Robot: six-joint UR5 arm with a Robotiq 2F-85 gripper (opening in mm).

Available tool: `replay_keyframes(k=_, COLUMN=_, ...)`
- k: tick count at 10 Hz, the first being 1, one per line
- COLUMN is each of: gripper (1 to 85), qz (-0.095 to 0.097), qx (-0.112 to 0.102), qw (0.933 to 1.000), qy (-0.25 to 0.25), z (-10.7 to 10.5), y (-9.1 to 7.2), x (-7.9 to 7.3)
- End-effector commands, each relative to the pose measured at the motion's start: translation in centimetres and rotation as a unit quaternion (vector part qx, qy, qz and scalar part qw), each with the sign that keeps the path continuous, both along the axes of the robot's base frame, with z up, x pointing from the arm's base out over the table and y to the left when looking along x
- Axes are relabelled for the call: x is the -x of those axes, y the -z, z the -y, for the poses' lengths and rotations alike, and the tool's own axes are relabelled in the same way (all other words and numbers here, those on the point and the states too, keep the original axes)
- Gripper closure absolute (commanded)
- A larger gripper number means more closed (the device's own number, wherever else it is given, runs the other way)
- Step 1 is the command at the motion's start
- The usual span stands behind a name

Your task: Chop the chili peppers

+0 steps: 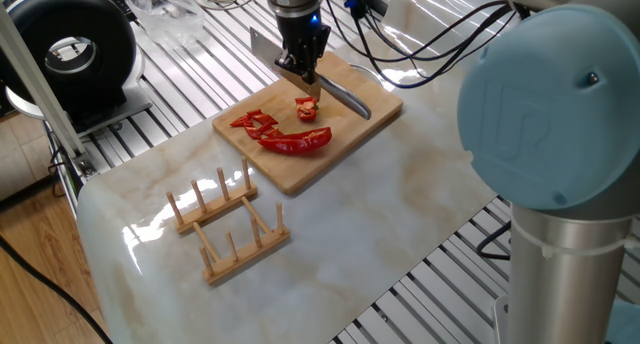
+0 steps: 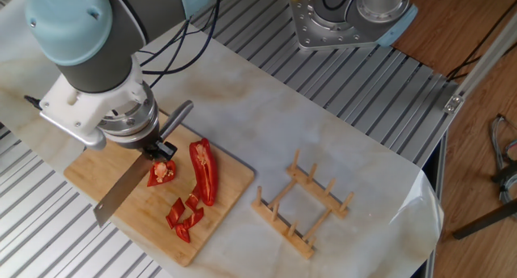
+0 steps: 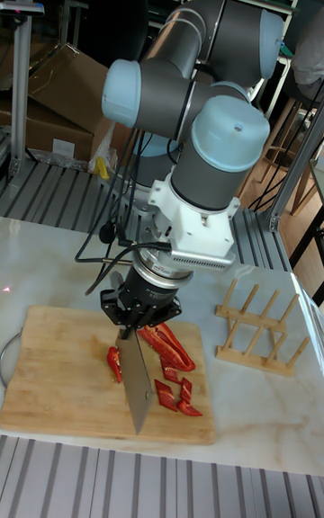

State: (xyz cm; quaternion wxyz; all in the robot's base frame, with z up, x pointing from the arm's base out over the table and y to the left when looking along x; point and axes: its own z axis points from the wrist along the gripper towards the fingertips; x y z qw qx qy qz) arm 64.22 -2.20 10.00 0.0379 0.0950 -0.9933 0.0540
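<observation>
My gripper [image 1: 301, 72] [image 2: 158, 149] [image 3: 139, 318] is shut on a knife, gripping where the grey handle [image 1: 346, 97] [image 2: 178, 117] meets the blade [image 2: 121, 196] [image 3: 135, 376]. It hovers over the bamboo cutting board [image 1: 296, 176] [image 2: 237, 191] [image 3: 52, 376]. The chili peppers lie on the board. One short red chunk [image 1: 306, 108] [image 2: 161, 172] [image 3: 113, 362] lies just below the gripper beside the blade. A long curved half [image 1: 301, 141] [image 2: 203, 171] [image 3: 176, 346] and several small cut bits [image 1: 254, 122] [image 2: 184, 215] [image 3: 175, 395] lie beyond it.
A wooden peg rack [image 1: 226, 224] [image 2: 302, 205] [image 3: 257, 324] stands on the marble tabletop beside the board. A black round device [image 1: 70, 46] and a clear plastic bag [image 1: 168, 8] sit at the back. The arm's base [image 2: 349, 16] and cables are near the board.
</observation>
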Motion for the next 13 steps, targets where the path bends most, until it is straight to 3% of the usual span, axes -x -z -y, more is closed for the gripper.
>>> replay_keyframes(k=1, gripper=84.3, qz=-0.001, qx=-0.007, qw=0.9996, qy=-0.026, z=-0.3, y=0.0, x=-0.2)
replay_keyframes(k=3, gripper=84.3, qz=-0.004, qx=-0.002, qw=0.9996, qy=-0.029, z=0.0, y=0.1, x=-0.1)
replay_keyframes(k=7, gripper=84.3, qz=-0.008, qx=-0.018, qw=0.9992, qy=-0.033, z=-0.5, y=0.6, x=0.1)
replay_keyframes(k=13, gripper=84.3, qz=-0.022, qx=-0.013, qw=0.9991, qy=-0.036, z=-0.2, y=0.7, x=0.9)
